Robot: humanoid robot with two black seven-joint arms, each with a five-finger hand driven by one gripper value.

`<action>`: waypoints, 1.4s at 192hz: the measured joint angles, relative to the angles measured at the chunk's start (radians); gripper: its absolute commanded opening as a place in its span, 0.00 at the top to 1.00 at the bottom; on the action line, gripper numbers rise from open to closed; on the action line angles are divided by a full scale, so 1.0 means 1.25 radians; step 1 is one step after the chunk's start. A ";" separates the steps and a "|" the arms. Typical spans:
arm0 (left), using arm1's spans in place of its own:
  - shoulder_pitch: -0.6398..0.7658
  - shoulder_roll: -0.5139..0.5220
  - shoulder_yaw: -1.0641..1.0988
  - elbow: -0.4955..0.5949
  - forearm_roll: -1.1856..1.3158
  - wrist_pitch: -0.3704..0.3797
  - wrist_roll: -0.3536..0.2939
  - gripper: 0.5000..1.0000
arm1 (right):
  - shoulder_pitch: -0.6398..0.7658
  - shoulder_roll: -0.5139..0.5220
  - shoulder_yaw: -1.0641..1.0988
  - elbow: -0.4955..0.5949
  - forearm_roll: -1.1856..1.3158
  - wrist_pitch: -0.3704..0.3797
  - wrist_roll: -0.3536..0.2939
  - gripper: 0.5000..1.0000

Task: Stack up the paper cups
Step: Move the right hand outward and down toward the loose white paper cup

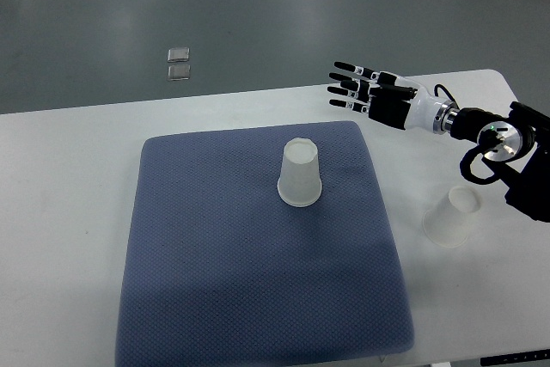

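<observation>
Top view. Tabletop [69, 152]: white, carrying a blue-grey textured mat [215, 281].
Paper cup, first [300, 174]: white, upside down, upright on the mat's upper middle.
Paper cup, second [451, 216]: white, upside down, on bare tabletop right of the mat, well apart from the first.
Right hand [365, 89]: entering from right edge, fingers spread flat, empty, above the tabletop's far edge beyond the mat's corner.
Floor [258, 15]: grey, two small squares [179, 64] on it.

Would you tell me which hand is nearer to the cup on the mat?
Right. The right hand hovers open beyond the cup, up and to its right; the left hand is out of view.
</observation>
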 measured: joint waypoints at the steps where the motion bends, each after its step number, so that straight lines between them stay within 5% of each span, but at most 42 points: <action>1: 0.000 0.000 0.000 0.000 0.000 0.000 0.000 0.00 | 0.000 0.000 0.000 0.000 0.000 0.000 0.000 0.16; 115: -0.001 0.000 0.002 0.010 -0.001 0.000 0.000 0.00 | 0.002 -0.008 0.008 -0.006 0.014 -0.055 0.006 0.16; 164: -0.001 0.000 0.001 0.008 -0.001 0.000 0.000 0.00 | 0.009 -0.041 0.008 -0.006 0.014 -0.058 0.052 0.16; 269: -0.001 0.000 0.001 0.009 -0.001 0.000 0.000 0.00 | 0.055 -0.149 -0.003 -0.002 -0.167 0.000 0.054 0.15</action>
